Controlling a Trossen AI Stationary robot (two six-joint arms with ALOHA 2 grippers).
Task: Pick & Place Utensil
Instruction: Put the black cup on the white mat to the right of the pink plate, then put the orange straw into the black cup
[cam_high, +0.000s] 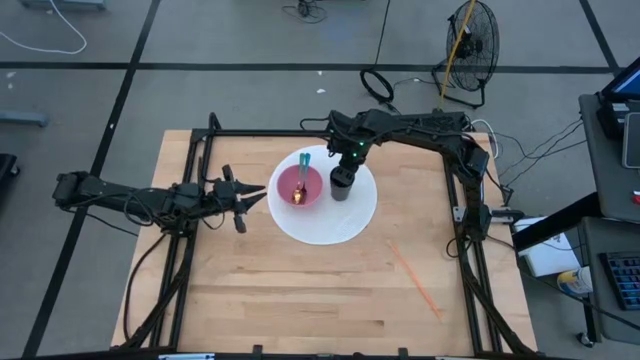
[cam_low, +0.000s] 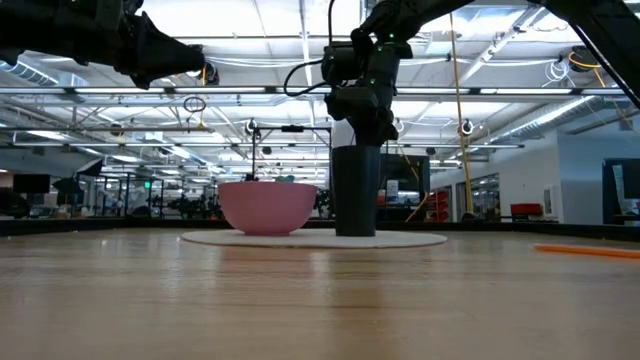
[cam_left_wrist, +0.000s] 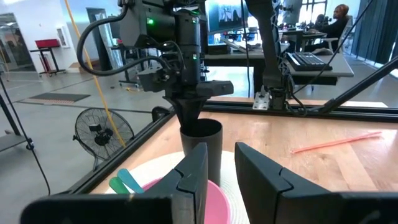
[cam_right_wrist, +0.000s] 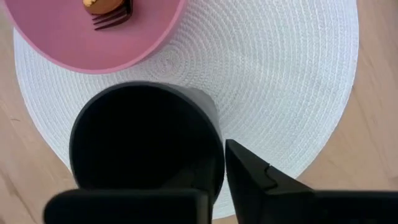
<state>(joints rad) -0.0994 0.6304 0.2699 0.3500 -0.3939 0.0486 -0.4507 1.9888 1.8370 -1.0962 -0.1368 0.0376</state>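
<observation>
Fork (cam_high: 301, 177) in pink bowl (cam_high: 299, 185): light, stiff, slick; grab by teal handle. Right gripper (cam_high: 343, 172) pinching black cup (cam_high: 342, 184) rim. Left gripper (cam_high: 247, 199) waiting beside mat (cam_high: 355, 215), jaws apart, empty.

On the table there is one round white placemat (cam_high: 345, 222), and on it stand one pink bowl (cam_high: 299, 185) and one dark cup (cam_high: 342, 184). The bowl holds two utensils with handles showing, one teal (cam_left_wrist: 132, 180) and one green (cam_left_wrist: 119, 185), and fork tines (cam_right_wrist: 111, 20) show inside it, though which handle they belong to cannot be told. One orange straw (cam_high: 415, 277) lies on the bare wood, two dark arms reach over the table, one with the left gripper (cam_high: 262, 194) and one with the right gripper (cam_high: 344, 167), and one floor fan (cam_high: 472, 42) stands beyond the table.
</observation>
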